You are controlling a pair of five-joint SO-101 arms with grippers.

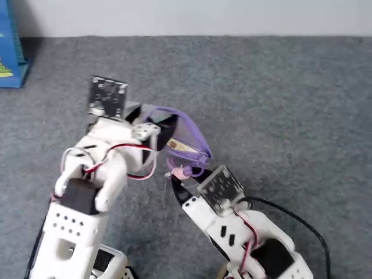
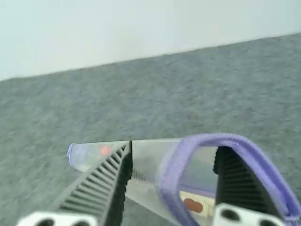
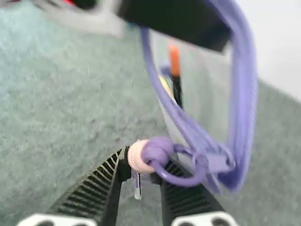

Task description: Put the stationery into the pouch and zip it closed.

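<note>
A clear pouch (image 1: 189, 136) with a purple zip rim is held up off the grey mat by my left gripper (image 1: 158, 131). In the left wrist view the pouch (image 2: 150, 162) lies across my left gripper (image 2: 174, 183). One finger sits outside its wall and the other inside the purple rim. Stationery lies inside: a pen with an orange end (image 3: 175, 66) and a pale item with an orange spot (image 2: 192, 205). My right gripper (image 3: 141, 174) is shut on the pink-and-purple zipper pull (image 3: 143, 155) at the pouch's near end (image 1: 181, 172).
A blue box (image 1: 10, 52) stands at the far left by the white wall. Open grey mat (image 1: 290, 93) stretches to the right and behind the pouch. The two arms stand close together around the pouch.
</note>
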